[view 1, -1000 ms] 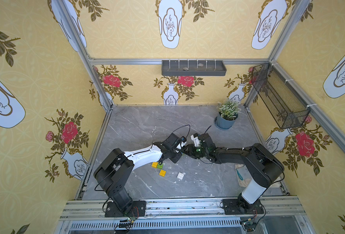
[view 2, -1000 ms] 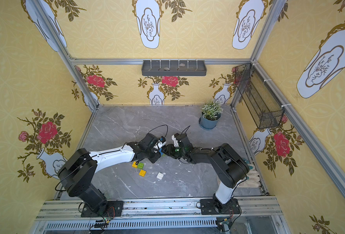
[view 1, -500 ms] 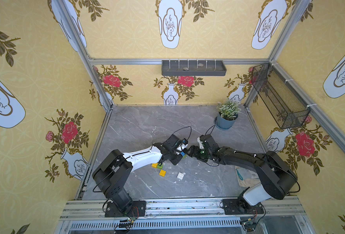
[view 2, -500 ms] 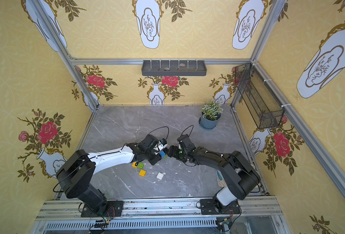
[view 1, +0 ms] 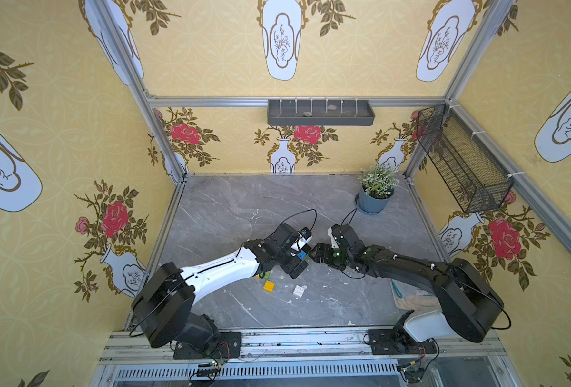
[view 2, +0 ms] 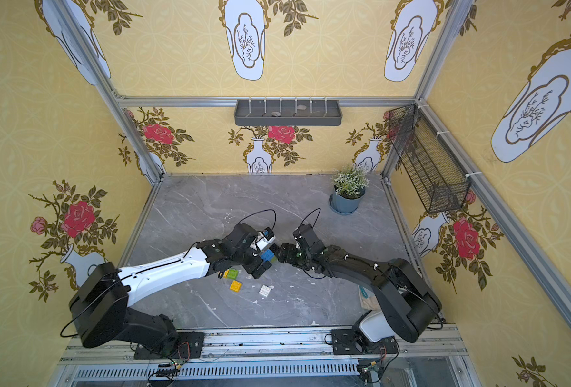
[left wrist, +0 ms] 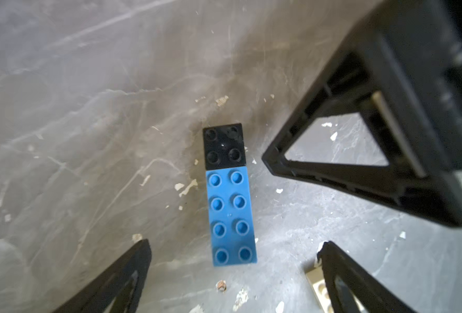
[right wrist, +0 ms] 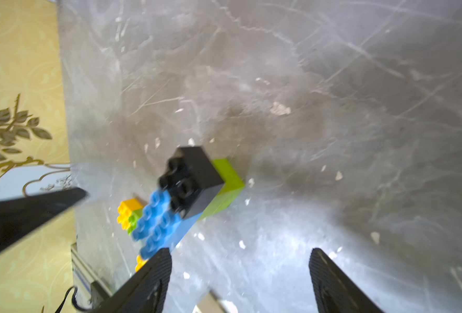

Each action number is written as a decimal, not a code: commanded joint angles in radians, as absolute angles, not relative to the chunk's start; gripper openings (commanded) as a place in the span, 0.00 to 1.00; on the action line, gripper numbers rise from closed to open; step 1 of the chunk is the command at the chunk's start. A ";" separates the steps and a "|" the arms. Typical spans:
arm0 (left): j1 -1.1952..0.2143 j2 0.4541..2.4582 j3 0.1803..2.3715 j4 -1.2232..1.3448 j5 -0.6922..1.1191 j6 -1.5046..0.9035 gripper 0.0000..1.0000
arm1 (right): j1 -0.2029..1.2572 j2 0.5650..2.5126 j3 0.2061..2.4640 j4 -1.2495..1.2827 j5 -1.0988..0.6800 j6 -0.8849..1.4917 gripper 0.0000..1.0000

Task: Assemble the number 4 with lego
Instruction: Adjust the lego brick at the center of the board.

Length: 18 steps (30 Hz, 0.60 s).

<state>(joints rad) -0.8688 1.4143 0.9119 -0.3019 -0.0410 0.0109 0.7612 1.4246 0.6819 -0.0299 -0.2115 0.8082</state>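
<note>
The blue lego bar (left wrist: pixel 231 216) and a black square brick (left wrist: pixel 223 146) sit end to end, with a lime green brick (right wrist: pixel 228 184) under the black end. This cluster (view 1: pixel 300 255) lies loose between the spread fingers of my open left gripper (left wrist: pixel 233 245), touching neither. My right gripper (right wrist: pixel 239 252) is open and holds nothing. It faces the left gripper (view 2: pixel 265 258) from close by, beside the black end. In both top views a green brick (view 2: pixel 233 274), a yellow brick (view 2: pixel 236 285) and a white brick (view 2: pixel 265 290) lie separately on the table nearer the front.
A potted plant (view 1: pixel 376 192) stands at the back right of the grey marble table (view 1: pixel 243 207). A grey shelf (view 1: pixel 321 112) hangs on the back wall and a wire basket (view 1: pixel 461 157) on the right wall. A cloth (view 1: pixel 411 298) lies under the right arm.
Both grippers have opened. The right gripper has drawn back a little to the right, away from the left one. The blue and black cluster is now free between the left fingers.
</note>
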 commanded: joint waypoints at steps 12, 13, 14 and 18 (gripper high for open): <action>-0.844 0.737 0.661 -0.222 -0.231 -0.441 0.98 | 0.679 1.715 1.199 -0.315 -0.275 0.534 0.18; -0.837 0.721 0.655 -0.228 -0.243 -0.473 1.00 | 0.675 1.758 1.241 -0.326 -0.293 0.519 0.17; -0.821 0.703 0.642 -0.231 -0.266 -0.523 1.00 | 0.671 1.804 1.285 -0.343 -0.303 0.509 0.17; -0.709 0.667 0.550 -0.209 -0.215 -0.717 1.00 | 0.643 1.940 1.420 -0.409 -0.376 0.479 0.16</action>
<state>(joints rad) -0.7605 0.6762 0.5983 -0.2386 -0.2356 -0.5240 0.6563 1.8862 1.3582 -0.3214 -0.3000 0.5327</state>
